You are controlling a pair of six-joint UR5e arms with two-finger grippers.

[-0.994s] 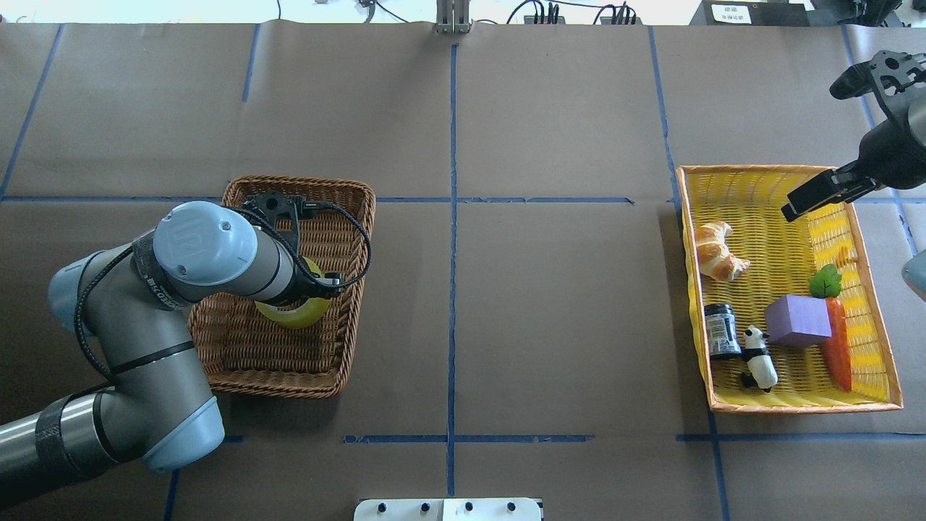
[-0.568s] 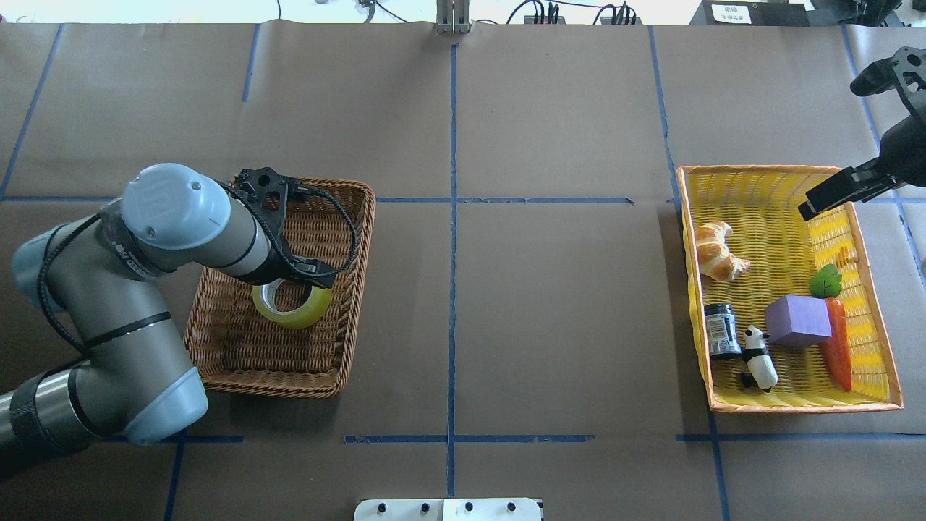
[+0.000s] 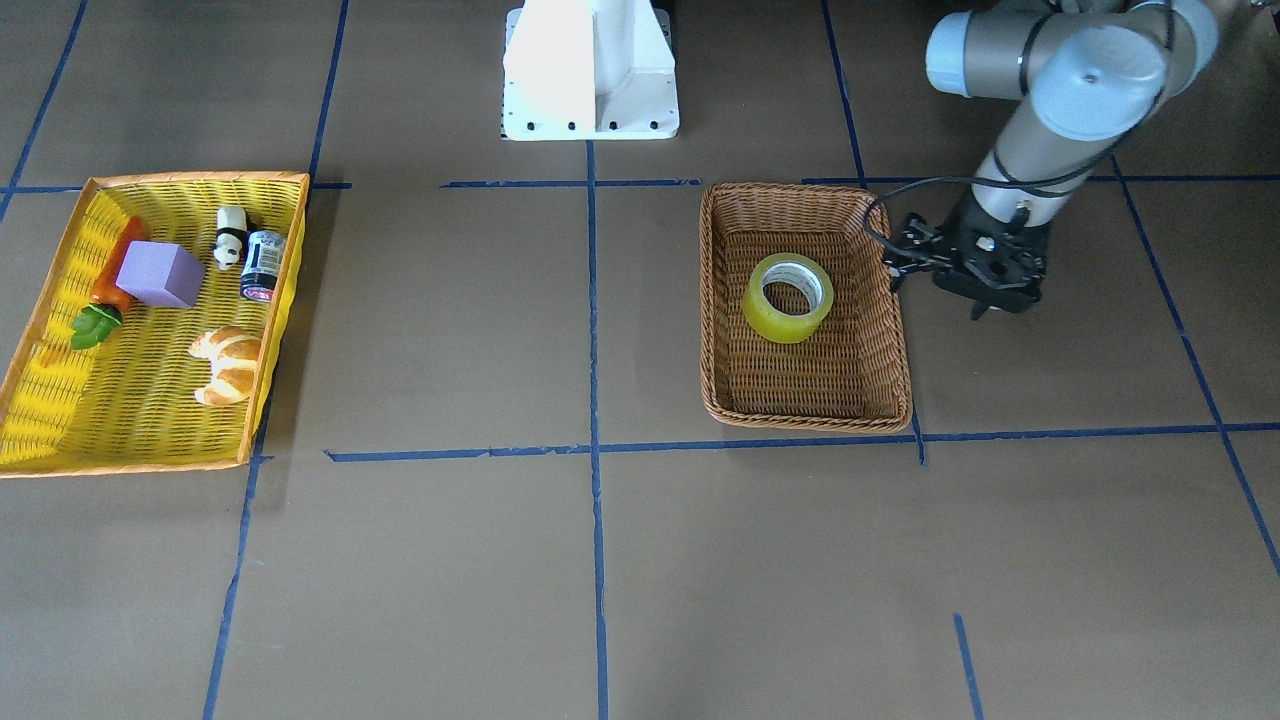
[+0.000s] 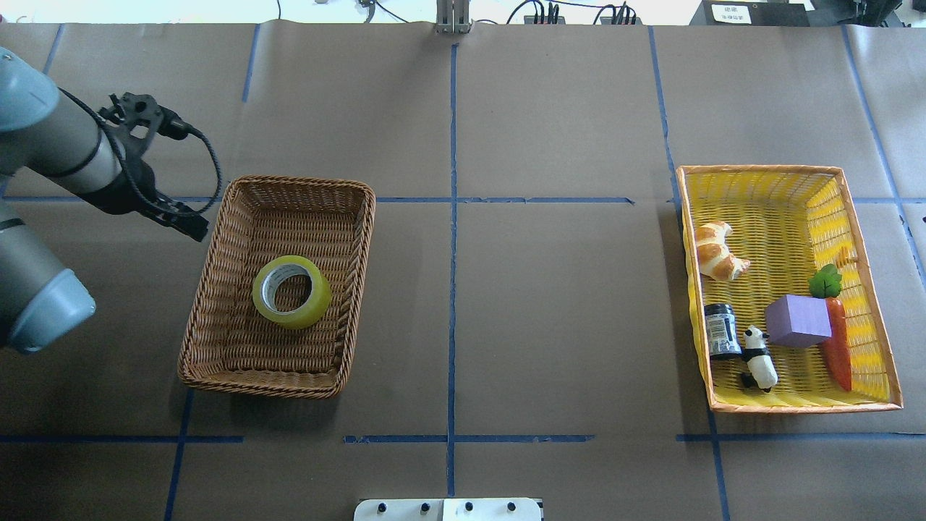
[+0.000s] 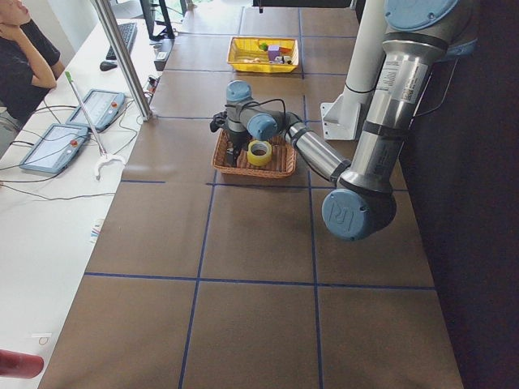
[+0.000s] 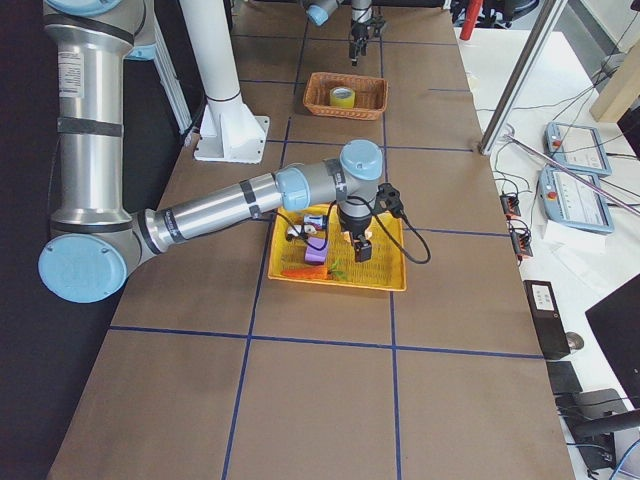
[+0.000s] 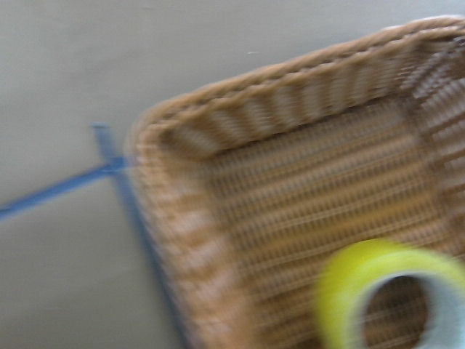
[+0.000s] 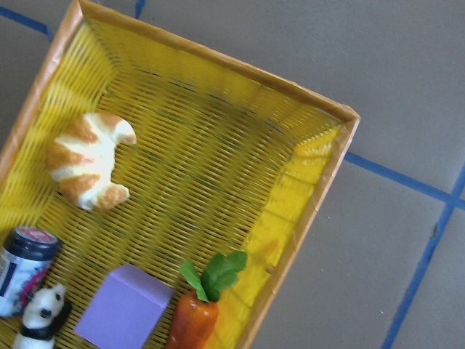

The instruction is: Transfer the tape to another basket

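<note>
You'll find the tape (image 4: 291, 291) lying flat, hole up, on the floor of the brown wicker basket (image 4: 278, 179), roughly mid-basket and clear of all four walls. Left gripper (image 4: 192, 226) is outside the basket, just beside its left rim near the far corner, over bare worktop (image 4: 550, 304). It's apart from the tape, with the basket wall between them, and there's nothing in it. Its fingers read as one dark bar from overhead, so I can't tell whether the jaws are spread or closed. The left wrist view is blurred: you get the basket corner plus part of the tape at lower right, no fingers in frame. Right gripper (image 6: 361, 250) only shows in the right-side view, hanging over the yellow basket (image 4: 759, 168) at the other end of the worktop, well apart from the tape; can't tell its jaw state either. In the yellow basket you've got a croissant (image 4: 716, 251), a small dark jar (image 4: 721, 331), a panda figure (image 4: 758, 358), a purple block (image 4: 796, 320) and a carrot (image 4: 837, 351)
</note>
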